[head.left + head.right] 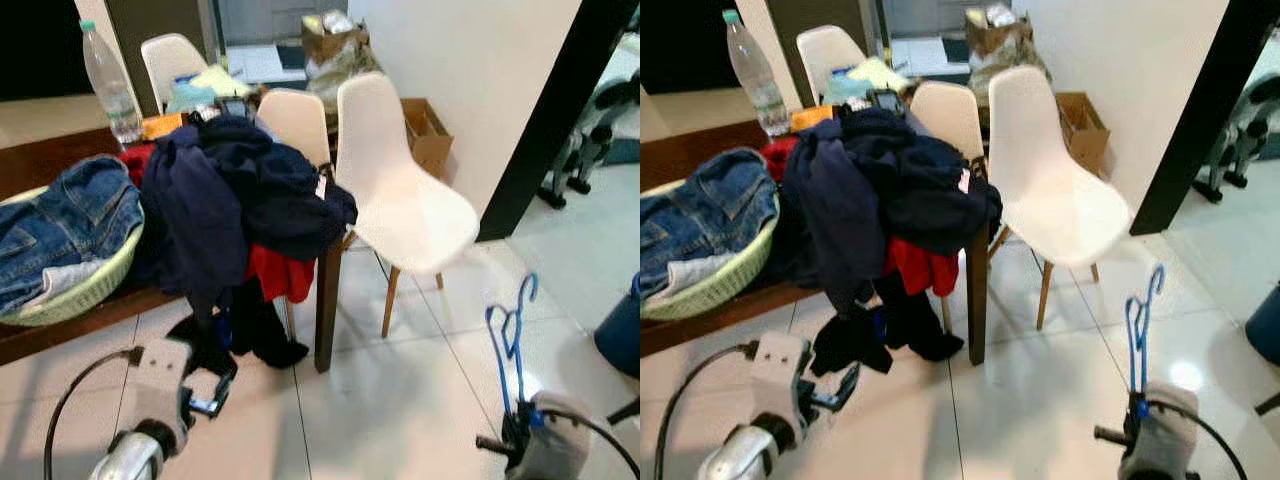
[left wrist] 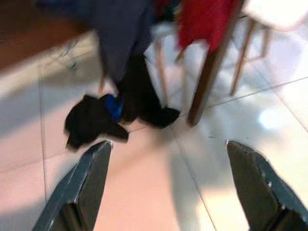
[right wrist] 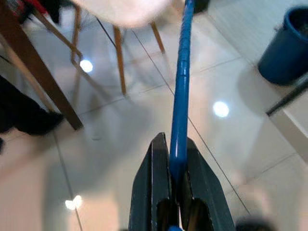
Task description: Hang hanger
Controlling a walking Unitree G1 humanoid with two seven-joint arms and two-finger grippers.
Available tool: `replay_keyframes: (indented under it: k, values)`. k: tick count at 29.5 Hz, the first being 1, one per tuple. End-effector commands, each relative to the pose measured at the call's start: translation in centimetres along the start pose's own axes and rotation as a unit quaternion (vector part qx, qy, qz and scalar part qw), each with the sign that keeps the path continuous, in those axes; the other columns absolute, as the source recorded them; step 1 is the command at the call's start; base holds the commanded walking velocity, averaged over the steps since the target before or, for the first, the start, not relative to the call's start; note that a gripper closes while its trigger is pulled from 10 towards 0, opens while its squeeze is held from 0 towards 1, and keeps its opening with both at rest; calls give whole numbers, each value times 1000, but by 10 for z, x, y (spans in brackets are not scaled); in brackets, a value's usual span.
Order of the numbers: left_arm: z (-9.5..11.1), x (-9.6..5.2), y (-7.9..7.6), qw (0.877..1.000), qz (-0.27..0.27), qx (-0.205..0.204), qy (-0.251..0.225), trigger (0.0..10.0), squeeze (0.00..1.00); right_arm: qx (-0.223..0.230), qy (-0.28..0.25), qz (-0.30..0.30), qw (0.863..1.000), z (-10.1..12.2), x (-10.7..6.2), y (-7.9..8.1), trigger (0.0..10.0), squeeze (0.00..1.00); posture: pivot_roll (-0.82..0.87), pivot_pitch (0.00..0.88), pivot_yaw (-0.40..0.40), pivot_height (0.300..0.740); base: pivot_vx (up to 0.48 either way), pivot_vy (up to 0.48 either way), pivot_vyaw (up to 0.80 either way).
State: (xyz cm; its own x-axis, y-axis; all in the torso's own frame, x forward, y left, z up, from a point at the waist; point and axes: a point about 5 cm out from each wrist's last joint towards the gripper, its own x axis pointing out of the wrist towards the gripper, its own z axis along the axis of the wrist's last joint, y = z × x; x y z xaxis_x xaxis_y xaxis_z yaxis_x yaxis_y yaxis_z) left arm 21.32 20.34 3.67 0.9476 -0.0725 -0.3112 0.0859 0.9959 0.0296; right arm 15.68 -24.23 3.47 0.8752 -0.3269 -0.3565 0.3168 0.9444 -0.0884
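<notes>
Right wrist view showing the right gripper clamping both black fingers tight onto the blue hanger, pinching its rod between them. Seen from the head, holding that hanger upright at near right, hook end pointing up, above pale floor tiles and well apart from everything else. Left gripper hovering low at near left with fingers spread wide and nothing between them, pointing toward a black garment trailing on the floor beside the table leg. Lying heaped on the dark wooden table: a pile of navy clothes with a red piece hanging over the near edge. Sitting at far left on the table, a green basket holding blue jeans, and just beyond, a clear water bottle standing upright. Standing right of the table, a white chair with wooden legs; a cardboard box resting against the wall behind. Showing at the right edge, part of a dark blue bin.
</notes>
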Motion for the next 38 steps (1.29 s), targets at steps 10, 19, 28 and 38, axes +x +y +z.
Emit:
replay_keyframes:
  k: [10, 19, 28, 38]
  values:
    - [-35, -2, 8, 997, 35, 29, 60, 10000, 0, -56, 66, 6, 996, -39, 0, -4, 10000, 0, 46, 74, 14, 740, 0, 0, 0]
    - [-60, -3, -1, 995, 18, 31, 89, 10000, 0, -103, 95, 0, 990, -69, -4, -12, 10000, 0, 38, 65, 20, 740, 0, 0, 0]
    - [-65, 5, 1, 996, 15, 6, 88, 10000, 0, -99, 103, -2, 990, -79, 1, -9, 10000, 0, 38, 65, 18, 740, 0, 0, 0]
    - [8, 34, 9, 997, 8, 32, -67, 10000, 0, -77, 15, 0, 997, -33, 22, -2, 10000, 0, 42, 67, 13, 740, 0, 0, 0]
